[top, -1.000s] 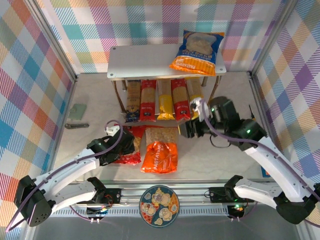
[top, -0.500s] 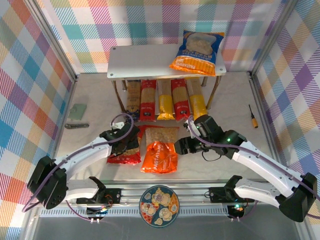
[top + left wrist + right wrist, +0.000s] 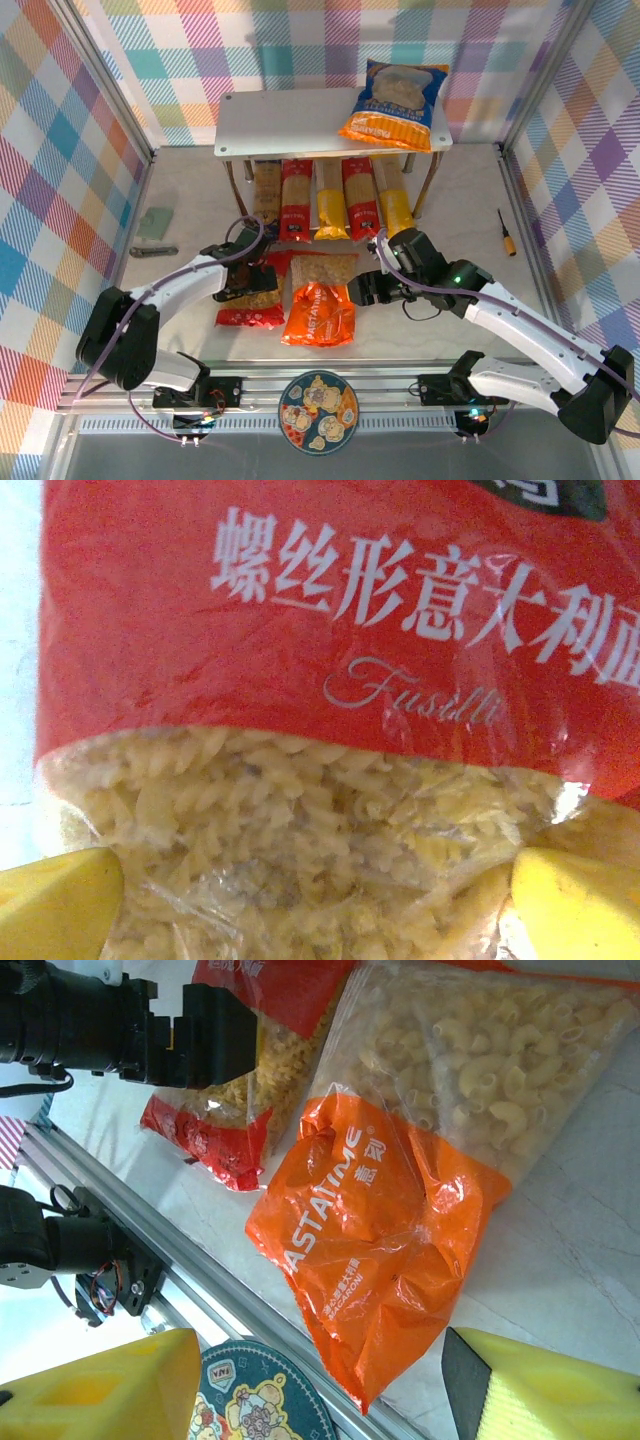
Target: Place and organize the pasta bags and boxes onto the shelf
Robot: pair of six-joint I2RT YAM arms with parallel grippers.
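- Red fusilli bag lies flat on the desk, near the front of the shelf.
- Left tool sits right over this bag's clear window. Its jaws are spread wide, with a yellow fingertip at each side of the pasta and nothing clamped.
- Orange macaroni bag lies touching the red one on its right.
- Right tool is at the orange bag's right edge, jaws wide and empty.
- Blue bag with orange band rests on the right end of the pale grey shelf top.
- Five spaghetti packs lie side by side beneath the shelf: tan, red, yellow, red, yellow.
- Screwdriver lies well apart, far right.
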